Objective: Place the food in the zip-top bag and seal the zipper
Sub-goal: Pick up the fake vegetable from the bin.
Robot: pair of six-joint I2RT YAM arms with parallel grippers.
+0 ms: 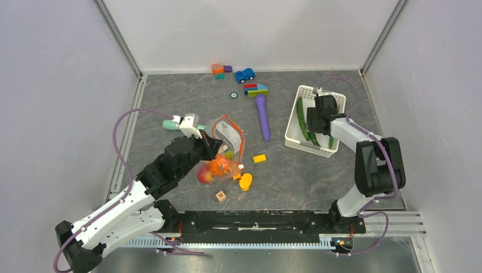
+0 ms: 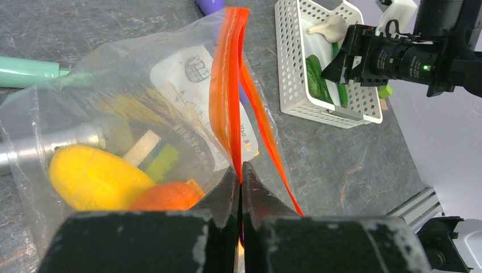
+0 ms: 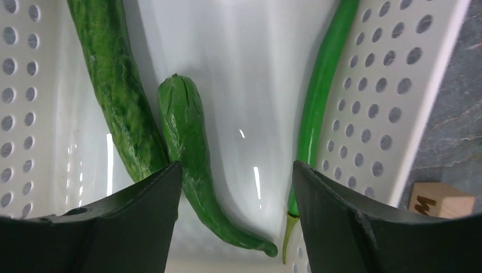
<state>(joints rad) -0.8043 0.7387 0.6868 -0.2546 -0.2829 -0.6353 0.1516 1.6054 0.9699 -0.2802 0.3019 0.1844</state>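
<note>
I hold the left gripper (image 2: 240, 181) clenched on the zipper (image 2: 224, 85), pinching one end of the orange-red strip so that the bag (image 2: 113, 96) hangs lifted with its mouth raised. The bag sits left of table centre, its lower part resting on the table (image 1: 295, 176). The two zipper lips stand parted above the pinch, so I judge the mouth unsealed. Inside the bag I see the squash (image 2: 94, 176) and the pumpkin (image 2: 167, 196); other pieces lie behind the film, too blurred to name. A yellow piece (image 1: 245, 182) lies just beside the bag; I cannot tell whether it is food. To the right, well apart from the bag, stands the basket (image 1: 291, 133). It holds the long cucumber (image 3: 119, 96), the short cucumber (image 3: 185, 131), the bean (image 3: 321, 85) and the garlic (image 2: 332, 25). The right gripper (image 3: 236, 170) hangs low inside the basket, fingers spread and grasping nothing, with the tail of the short cucumber lying between them. My assessment: the task is partly done. Some food is bagged; four basket items are left to transfer, then the zipper must be pressed shut along its full length. The next pick most likely concerns the short cucumber.
</note>
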